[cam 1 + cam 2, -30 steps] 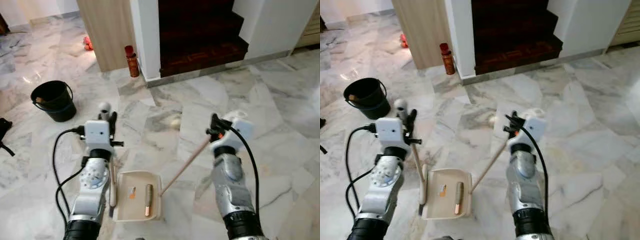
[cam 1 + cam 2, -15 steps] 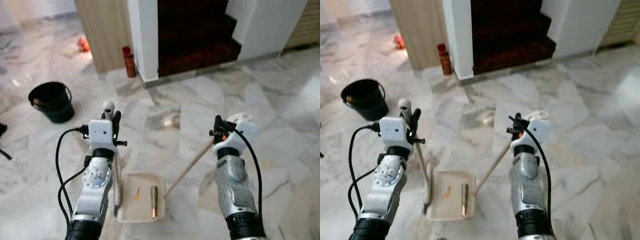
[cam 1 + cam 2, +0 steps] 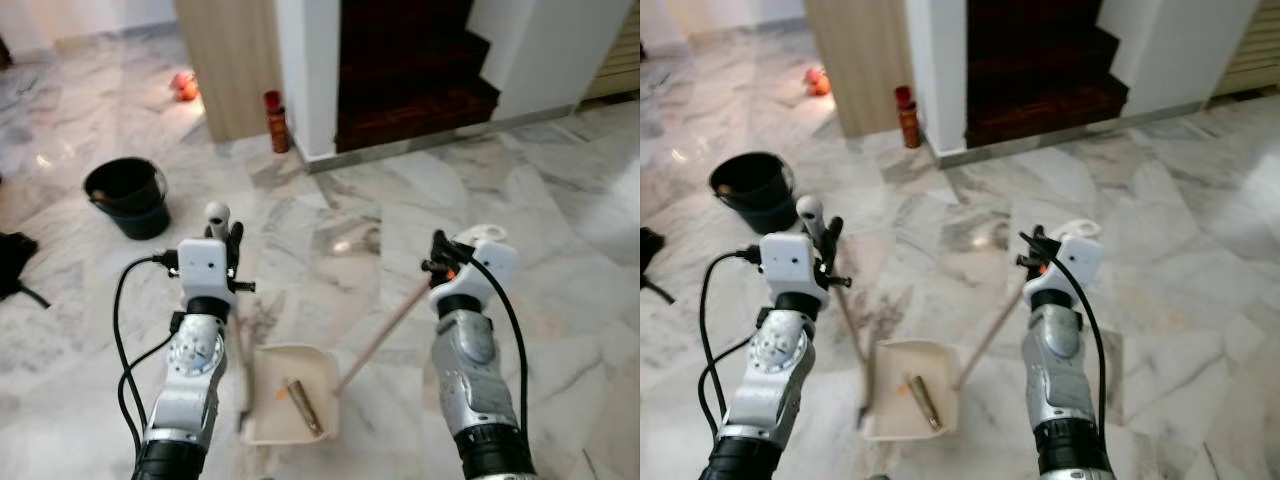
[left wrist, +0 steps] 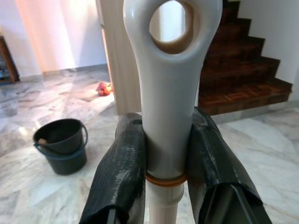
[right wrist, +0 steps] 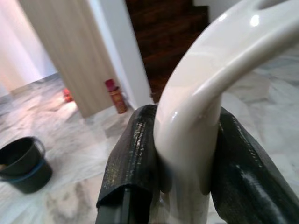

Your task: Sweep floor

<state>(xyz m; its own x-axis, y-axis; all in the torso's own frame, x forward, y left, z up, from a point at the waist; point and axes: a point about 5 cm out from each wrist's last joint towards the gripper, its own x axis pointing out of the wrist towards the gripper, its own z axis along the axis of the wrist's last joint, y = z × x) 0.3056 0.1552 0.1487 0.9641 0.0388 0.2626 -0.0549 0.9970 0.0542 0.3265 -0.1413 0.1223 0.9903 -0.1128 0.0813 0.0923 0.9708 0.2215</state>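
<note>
My left gripper (image 3: 226, 243) is shut on the broom's white handle (image 4: 169, 79), just below its hanging hole. The broom stick (image 3: 240, 340) runs down to the floor beside the left edge of the cream dustpan (image 3: 268, 428). My right gripper (image 3: 441, 258) is shut on the dustpan's cream loop handle (image 5: 205, 84). From it a wooden stick (image 3: 385, 330) slants down to the pan's right edge. In the pan lie a brass cylinder (image 3: 303, 404), set aslant, and a small orange scrap (image 3: 282, 392).
A black bucket (image 3: 128, 196) stands on the marble floor at the far left. A red bottle (image 3: 272, 107) leans by the white wall corner, next to dark wooden stairs (image 3: 410, 80). Orange objects (image 3: 183, 85) lie further back. A black item (image 3: 14, 264) sits at the left edge.
The whole view has shifted, so the camera moved. The brass cylinder in the pan has turned from lying straight to lying aslant. Both grippers keep their holds.
</note>
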